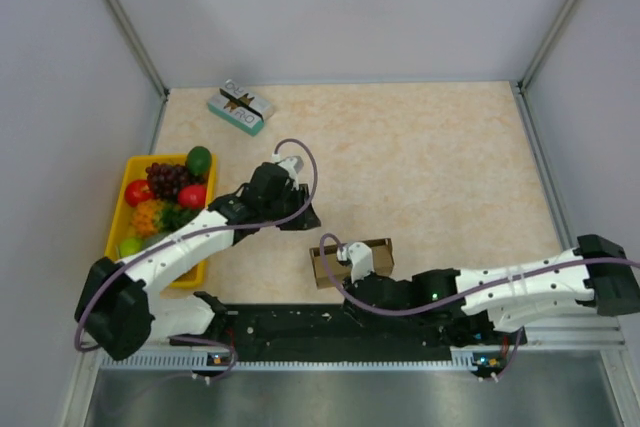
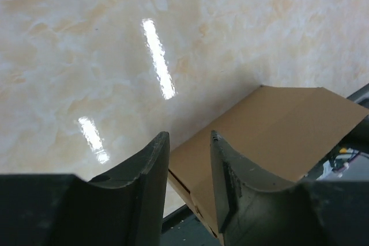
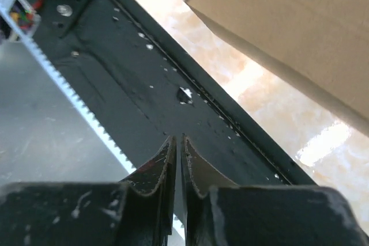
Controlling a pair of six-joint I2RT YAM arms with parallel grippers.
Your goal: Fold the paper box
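Observation:
The paper box (image 1: 352,258) is brown cardboard folded into an open-topped oblong shape, lying on the table near the front edge. My left gripper (image 1: 302,215) hovers just left of and behind it, open and empty. In the left wrist view the box (image 2: 277,131) lies beyond the open gripper (image 2: 189,136), with one corner showing between the fingers. My right gripper (image 1: 348,287) is at the box's near side, over the black base strip. In the right wrist view it (image 3: 177,137) is shut on nothing, and the box (image 3: 300,27) is at the upper right, apart from the fingertips.
A yellow tray (image 1: 120,209) of fruit stands at the left. A small teal-and-white printed box (image 1: 241,107) lies at the back left. The black base strip (image 1: 290,322) runs along the near edge. Grey walls enclose the table on three sides.

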